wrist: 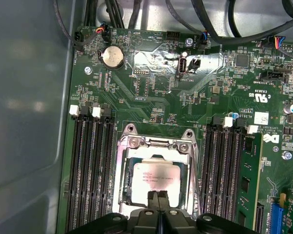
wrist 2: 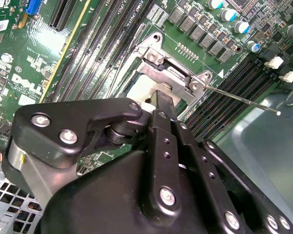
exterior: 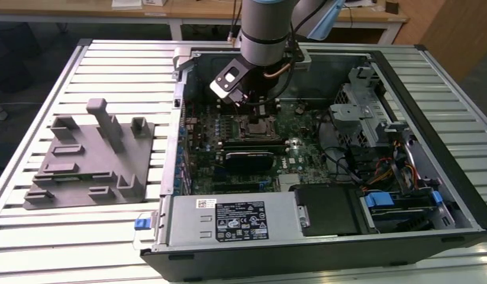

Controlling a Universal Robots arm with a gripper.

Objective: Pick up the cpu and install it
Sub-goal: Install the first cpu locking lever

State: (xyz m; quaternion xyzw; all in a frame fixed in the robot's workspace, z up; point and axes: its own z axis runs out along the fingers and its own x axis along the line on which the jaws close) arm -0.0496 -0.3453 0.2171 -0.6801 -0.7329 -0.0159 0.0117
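The cpu (wrist: 154, 178), a pale silver square chip, lies flat inside the open metal socket frame (wrist: 156, 143) on the green motherboard. My gripper (wrist: 157, 196) hangs directly over the chip's edge with its two black fingers pressed together and nothing between them. In the second wrist view the fingertip (wrist 2: 164, 100) sits just above a pale corner of the cpu (wrist 2: 136, 91). In the exterior view the gripper (exterior: 245, 97) reaches down into the open computer case, just above the socket (exterior: 255, 124).
Memory slots (wrist: 90, 170) flank the socket on both sides. A thin socket lever rod (wrist 2: 244, 100) sticks out sideways. A grey fixture plate with upright posts (exterior: 89, 160) lies on the slatted table at the exterior view's left. Case walls, cables and a drive cage (exterior: 370, 112) surround the board.
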